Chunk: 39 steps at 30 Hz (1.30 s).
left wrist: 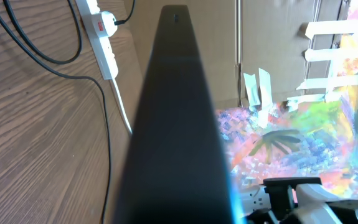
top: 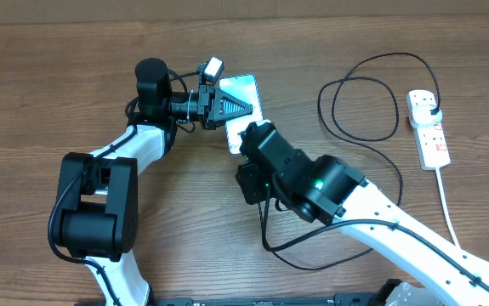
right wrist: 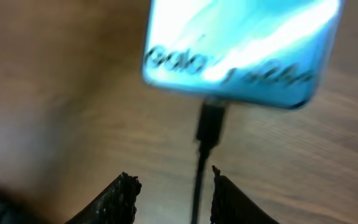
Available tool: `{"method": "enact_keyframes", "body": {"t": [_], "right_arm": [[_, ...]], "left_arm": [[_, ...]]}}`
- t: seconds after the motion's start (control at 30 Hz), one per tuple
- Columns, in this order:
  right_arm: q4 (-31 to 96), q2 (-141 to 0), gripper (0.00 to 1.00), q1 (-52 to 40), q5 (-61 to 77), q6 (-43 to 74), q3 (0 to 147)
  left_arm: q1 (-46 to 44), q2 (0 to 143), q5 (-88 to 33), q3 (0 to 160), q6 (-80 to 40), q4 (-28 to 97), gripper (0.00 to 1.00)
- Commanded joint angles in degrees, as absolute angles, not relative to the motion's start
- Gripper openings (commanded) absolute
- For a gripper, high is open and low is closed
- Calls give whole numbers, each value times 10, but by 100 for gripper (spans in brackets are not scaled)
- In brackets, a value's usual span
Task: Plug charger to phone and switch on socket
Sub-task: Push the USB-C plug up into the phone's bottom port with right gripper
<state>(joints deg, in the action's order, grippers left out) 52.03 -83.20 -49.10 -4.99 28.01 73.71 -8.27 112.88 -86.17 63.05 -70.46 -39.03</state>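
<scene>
Table [top: 40,76]: one, wood-grain.
Grippers: two. The left gripper [top: 240,108] is pinched on the phone's side edge. The right gripper [right wrist: 172,174] is spread, straddling the cable without touching it.
Socket [top: 429,127]: one, white, far right.
Phone [top: 246,87]: one, cyan screen, table centre.
Charger [right wrist: 210,124]: one, black. Its connector meets the phone's end and its plug is in the socket.
</scene>
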Motion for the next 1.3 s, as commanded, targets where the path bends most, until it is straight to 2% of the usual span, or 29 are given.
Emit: {"method": "enact_keyframes", "body": {"t": [0.0,0.33,0.5,0.8,1.07,1.2,1.27], "right_arm": [[512,-850,41,-494,-154,322,741],[511,-882,40,-495,-83,332,738],[512,-882,31,-495,-78,332,738],[538,-882,29,-495,-40,332,738],[511,-882,10,-495,-49,332,738],[504,-882,4,-495,-68,332,738],[496,-882,4,-495,-81,332,738]], "left_arm": [[-88,1124,-866,638,-692,-395,4],[-88,1124,-867,638,-694,-395,4],[-88,1124,-867,638,-694,-395,4],[-86,1124,-866,638,-694,-395,4],[-86,1124,-874,638,-694,-395,4],[-86,1124,-886,638,-694,-395,4],[-87,1124,-893,638,-693,-395,4]]}}
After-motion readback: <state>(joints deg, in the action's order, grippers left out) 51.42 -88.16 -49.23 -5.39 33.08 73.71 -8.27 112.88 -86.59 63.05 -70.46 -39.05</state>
